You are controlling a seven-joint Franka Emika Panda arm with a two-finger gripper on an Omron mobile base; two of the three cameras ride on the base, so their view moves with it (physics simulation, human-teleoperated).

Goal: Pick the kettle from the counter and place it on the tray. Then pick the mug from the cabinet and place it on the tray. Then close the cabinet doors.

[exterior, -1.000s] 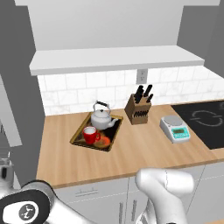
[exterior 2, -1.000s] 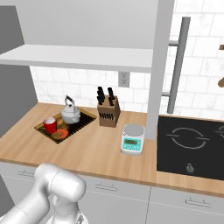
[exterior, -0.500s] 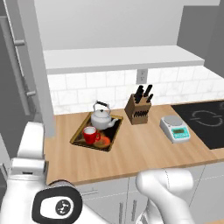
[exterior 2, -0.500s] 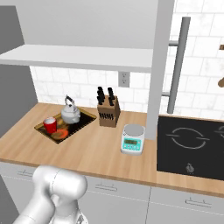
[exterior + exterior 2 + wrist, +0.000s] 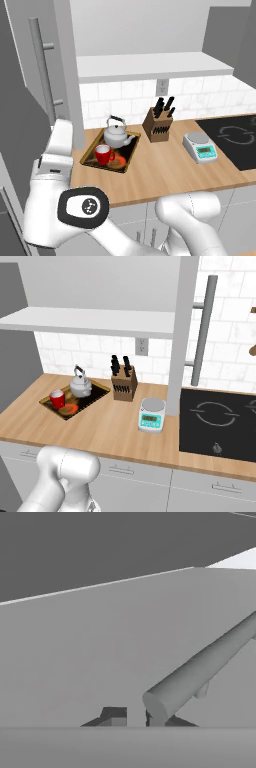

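Hand view is showing the gripper (image 5: 136, 716) pressed up close to a flat grey door panel, its two dark fingertips (image 5: 114, 716) standing a narrow gap apart at the lower end of the long bar handle (image 5: 200, 667). The handle's round end is lying just beside the right tip, and whether the tips are actually touching it or pinching it I cannot tell.

Left base view is showing the white arm (image 5: 60, 160) reaching up at the left edge, beside the left cabinet door (image 5: 35, 85) and its vertical bar handle (image 5: 42, 75). Half a second ago that door was standing further left, at the picture's edge; now it is sitting further in, with its edge coming down in front of the counter's left end (the camera itself has not shifted, since the counter things are sitting where they were).

On the wooden counter (image 5: 165, 170) the tray (image 5: 90, 159) is lying near the left end, and both the silver kettle (image 5: 116, 135) and the red mug (image 5: 103, 154) are standing inside it, the mug in front of the kettle. Beside the tray a knife block (image 5: 157, 125) is standing, then a small kitchen scale (image 5: 200, 147), then the black hob (image 5: 235, 137). In the right base view the right cabinet door (image 5: 182, 331) is hanging open, edge on, with its bar handle (image 5: 202, 331) facing right, unchanged from a moment ago.
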